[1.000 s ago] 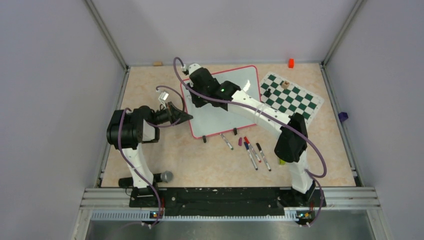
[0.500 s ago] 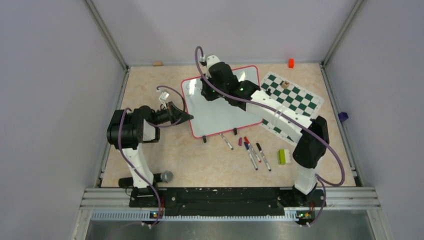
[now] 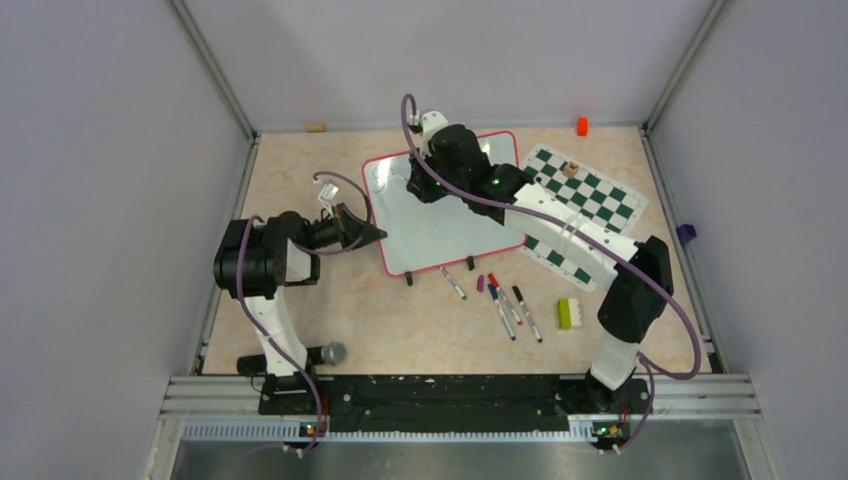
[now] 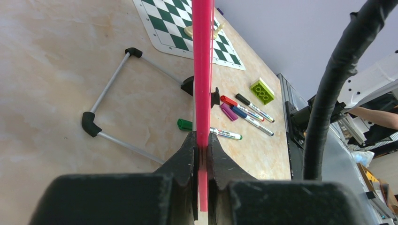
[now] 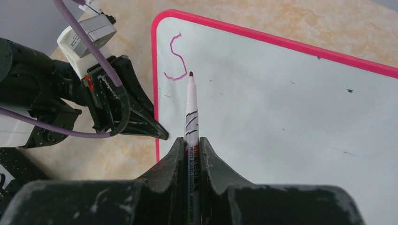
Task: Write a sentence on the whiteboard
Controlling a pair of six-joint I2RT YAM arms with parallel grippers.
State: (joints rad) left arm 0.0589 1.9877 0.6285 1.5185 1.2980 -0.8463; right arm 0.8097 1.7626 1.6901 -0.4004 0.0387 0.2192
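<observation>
Right tool (image 5: 190, 140), clamping marker (image 5: 191, 108), has lifted away from the "S" ahead-left: sentence (image 5: 175, 56) barely begun; left tool (image 4: 201, 140) pinches whiteboard (image 4: 202, 56) rim.

My whiteboard (image 3: 440, 225), glossy white with a thin red-pink rim, lies skewed mid-counter toward the far edge, its black feet (image 3: 408, 279) facing the near edge. My left gripper (image 4: 202, 140) pinches its left rim. Of the sentence (image 5: 174, 56), only a magenta "S" shows, at the board's far-left corner.
</observation>
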